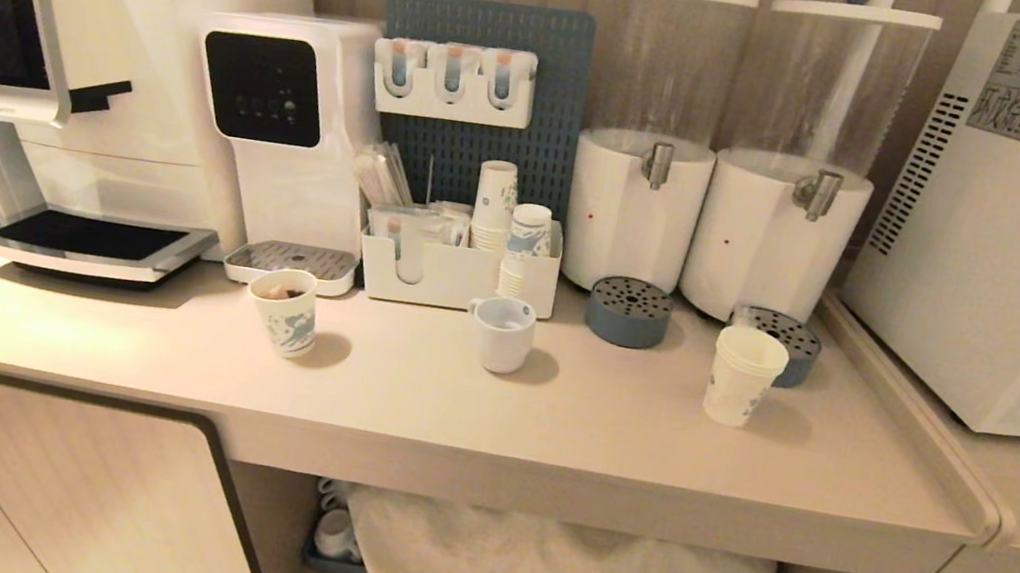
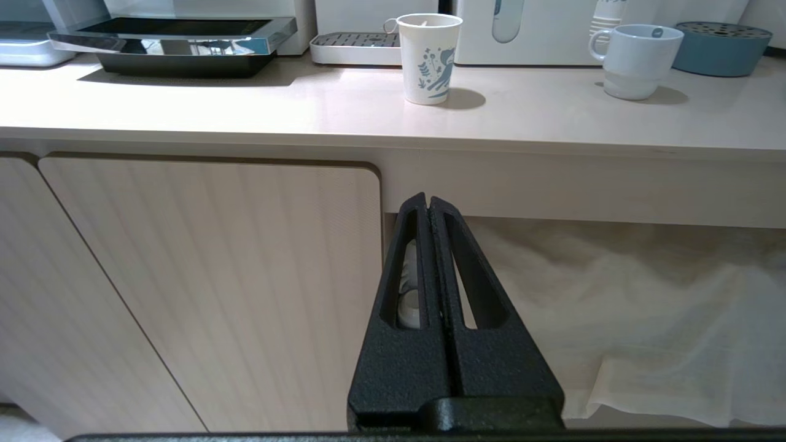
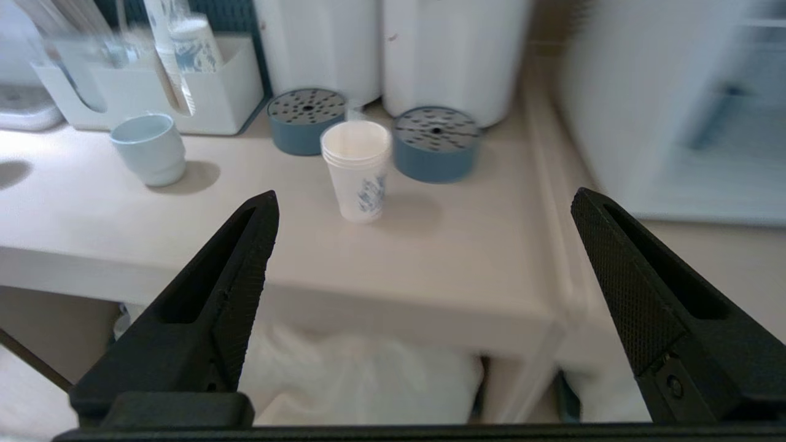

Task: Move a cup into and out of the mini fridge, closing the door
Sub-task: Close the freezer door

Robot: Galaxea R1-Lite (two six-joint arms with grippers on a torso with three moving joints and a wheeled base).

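Observation:
The cup [image 1: 743,374], tall, white, with a layered rim and small blue print, stands on the counter in front of the right dispenser. The mini fridge [image 1: 1014,230] sits at the right on a lower surface, its vented side facing me and its shelved inside showing at the frame's edge. The door is out of view. In the right wrist view my right gripper [image 3: 424,196] is open and empty, held off the counter's front edge, with the cup [image 3: 357,169] ahead and the fridge [image 3: 614,92] beside it. My left gripper [image 2: 427,197] is shut, parked low before the cabinet front.
A short patterned paper cup [image 1: 286,312] and a white ceramic cup [image 1: 501,331] stand further left. Two blue drip trays [image 1: 629,310] sit under two white dispensers [image 1: 634,214]. An organiser with stacked cups [image 1: 457,269] and coffee machines [image 1: 42,105] line the back. The counter [image 1: 967,476] has a raised right edge.

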